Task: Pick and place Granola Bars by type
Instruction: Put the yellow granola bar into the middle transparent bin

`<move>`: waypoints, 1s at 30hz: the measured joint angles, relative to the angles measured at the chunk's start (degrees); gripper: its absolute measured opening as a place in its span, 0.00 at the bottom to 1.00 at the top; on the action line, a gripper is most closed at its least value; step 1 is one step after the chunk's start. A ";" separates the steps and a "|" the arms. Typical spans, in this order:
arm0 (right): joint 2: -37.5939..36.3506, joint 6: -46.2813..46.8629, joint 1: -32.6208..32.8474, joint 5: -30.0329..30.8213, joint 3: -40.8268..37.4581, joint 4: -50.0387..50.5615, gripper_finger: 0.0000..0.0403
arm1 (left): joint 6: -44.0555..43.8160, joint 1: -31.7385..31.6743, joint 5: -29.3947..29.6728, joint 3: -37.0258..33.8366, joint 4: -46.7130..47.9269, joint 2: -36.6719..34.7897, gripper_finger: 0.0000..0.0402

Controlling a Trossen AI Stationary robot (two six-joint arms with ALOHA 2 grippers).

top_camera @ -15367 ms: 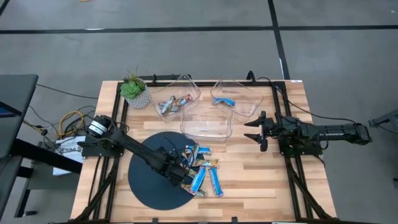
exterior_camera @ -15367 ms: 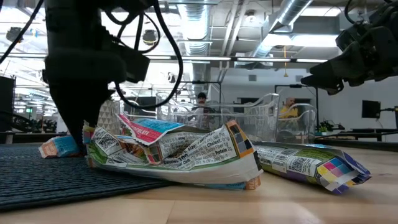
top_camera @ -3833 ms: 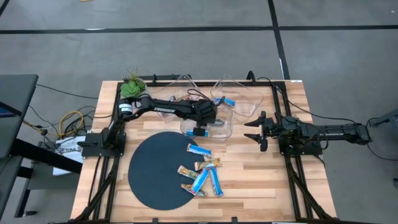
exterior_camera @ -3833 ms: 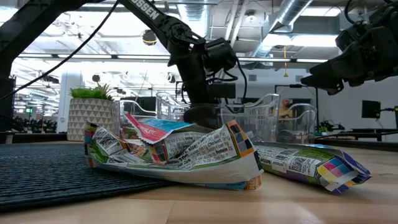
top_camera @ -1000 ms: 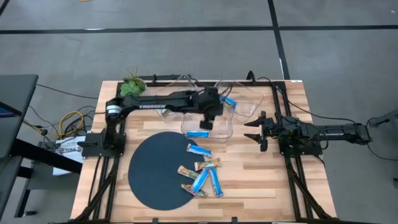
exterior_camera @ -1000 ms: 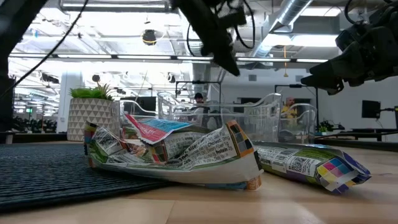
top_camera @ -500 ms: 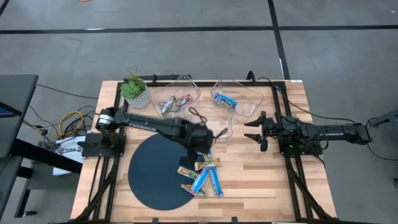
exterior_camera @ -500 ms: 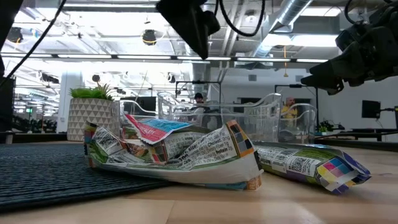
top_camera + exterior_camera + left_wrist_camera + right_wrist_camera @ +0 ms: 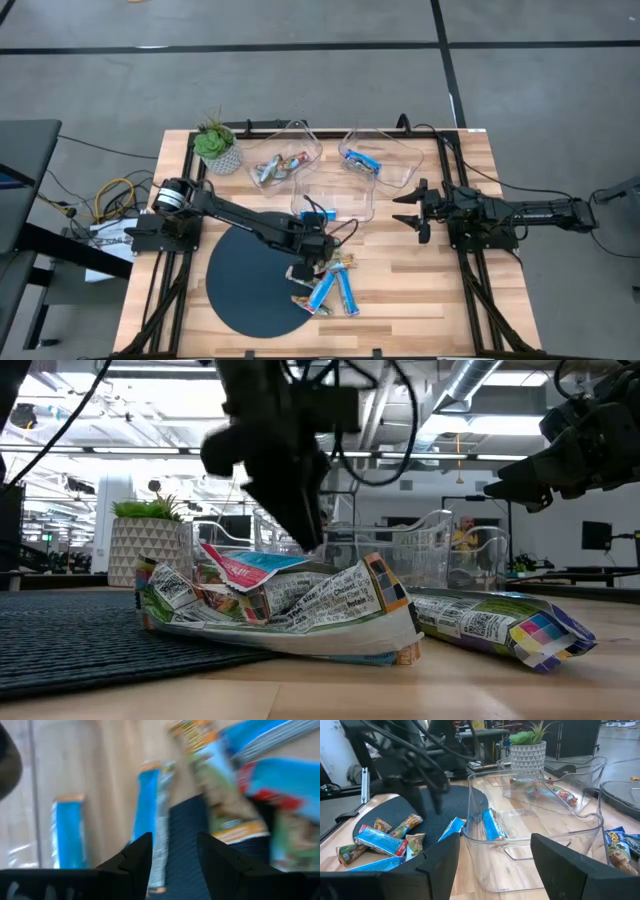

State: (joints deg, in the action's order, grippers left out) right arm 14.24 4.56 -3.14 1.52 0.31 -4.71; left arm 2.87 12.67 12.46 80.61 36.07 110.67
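Robotics lab (exposed ducts [image 9: 470, 390])

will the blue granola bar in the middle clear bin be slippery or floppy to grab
Probably slippery: the blue granola bar has a glossy wrapper. Likely light and flat, so it should slide rather than roll. It leans against the middle clear bin wall, which may hamper a grasp.

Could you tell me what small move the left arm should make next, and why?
Probably lower the left gripper onto one bar and close. Its fingers stand open and empty over the loose pile of blue-wrapped granola bars at the edge of the round dark mat, while one blue bar already lies in the nearest clear plastic bin. The right gripper waits beside that bin.
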 joint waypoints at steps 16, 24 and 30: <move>0.03 -0.02 0.01 0.00 0.00 -0.10 0.59 | 2.28 -3.25 1.46 -5.20 -10.10 5.32 0.37; 0.00 -0.02 0.02 0.02 -0.01 -0.03 0.59 | 4.81 -3.31 3.68 -4.78 -12.26 6.51 0.37; -0.02 -0.01 0.01 0.00 0.00 0.00 0.59 | 4.90 -3.31 3.35 -4.78 -12.26 6.54 0.34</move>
State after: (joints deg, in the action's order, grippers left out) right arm 14.22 4.55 -3.13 1.52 0.32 -4.71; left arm 7.77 9.37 15.81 75.83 23.81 117.21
